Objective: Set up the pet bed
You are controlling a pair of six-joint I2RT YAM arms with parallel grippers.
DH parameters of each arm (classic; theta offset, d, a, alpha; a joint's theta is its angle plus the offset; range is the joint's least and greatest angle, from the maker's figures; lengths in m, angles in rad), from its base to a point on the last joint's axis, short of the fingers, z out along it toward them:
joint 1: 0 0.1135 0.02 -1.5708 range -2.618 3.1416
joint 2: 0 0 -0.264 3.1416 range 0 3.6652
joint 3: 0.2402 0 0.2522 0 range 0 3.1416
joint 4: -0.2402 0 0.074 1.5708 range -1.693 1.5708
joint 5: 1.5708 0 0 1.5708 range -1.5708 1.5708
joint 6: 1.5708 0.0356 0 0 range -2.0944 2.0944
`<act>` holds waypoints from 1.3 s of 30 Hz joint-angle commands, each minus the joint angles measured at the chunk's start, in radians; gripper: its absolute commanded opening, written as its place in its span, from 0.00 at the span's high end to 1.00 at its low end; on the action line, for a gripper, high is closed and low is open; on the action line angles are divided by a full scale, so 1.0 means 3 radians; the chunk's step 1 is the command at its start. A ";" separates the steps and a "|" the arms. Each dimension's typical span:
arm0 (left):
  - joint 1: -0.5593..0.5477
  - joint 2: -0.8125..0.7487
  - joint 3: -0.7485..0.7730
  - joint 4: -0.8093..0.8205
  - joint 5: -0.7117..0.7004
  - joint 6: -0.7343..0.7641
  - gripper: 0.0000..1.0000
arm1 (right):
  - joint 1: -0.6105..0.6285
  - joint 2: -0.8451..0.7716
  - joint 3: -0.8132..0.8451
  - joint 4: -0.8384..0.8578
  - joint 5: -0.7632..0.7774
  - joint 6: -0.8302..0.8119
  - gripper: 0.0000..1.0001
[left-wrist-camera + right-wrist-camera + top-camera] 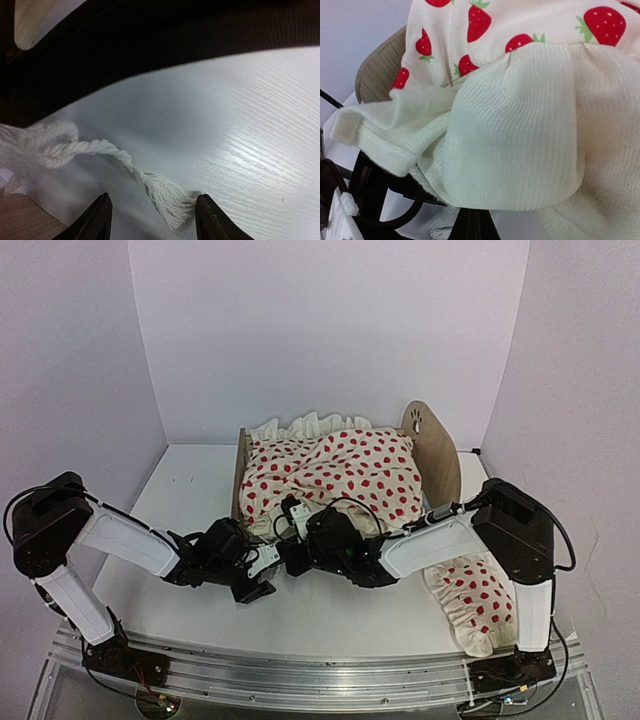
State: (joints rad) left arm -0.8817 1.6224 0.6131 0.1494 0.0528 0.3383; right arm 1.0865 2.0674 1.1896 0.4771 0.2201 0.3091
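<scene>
The pet bed stands at the back middle, with its paw-print headboard (431,443) on the right and its footboard (240,466) on the left. The cream red-spotted blanket (335,472) is heaped over it and hides the mattress. My right gripper (296,558) is at the blanket's near edge. In the right wrist view its fingers (472,227) are pressed together under a ruffled fold of the blanket (520,145), beside the footboard (377,67). My left gripper (256,583) is low on the table. In the left wrist view the left gripper (152,220) is open around a white cord tassel (167,197).
The spotted pillow (470,595) lies on the table at the front right, by the right arm's base. The two grippers are close together in front of the bed. White walls enclose the table on three sides. A dark arm part arcs across the left wrist view (150,45).
</scene>
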 commanded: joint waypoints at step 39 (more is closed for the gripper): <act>0.1027 -0.1988 -0.1099 -0.0671 -0.0216 0.2012 1.00 | -0.0531 -0.0149 0.1532 -0.0619 -0.0165 -0.1411 1.00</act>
State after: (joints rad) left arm -0.5829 1.0272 0.2977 -0.0427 -0.0293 0.8682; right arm 0.9654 1.9604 1.5256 0.2332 0.1540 -0.0392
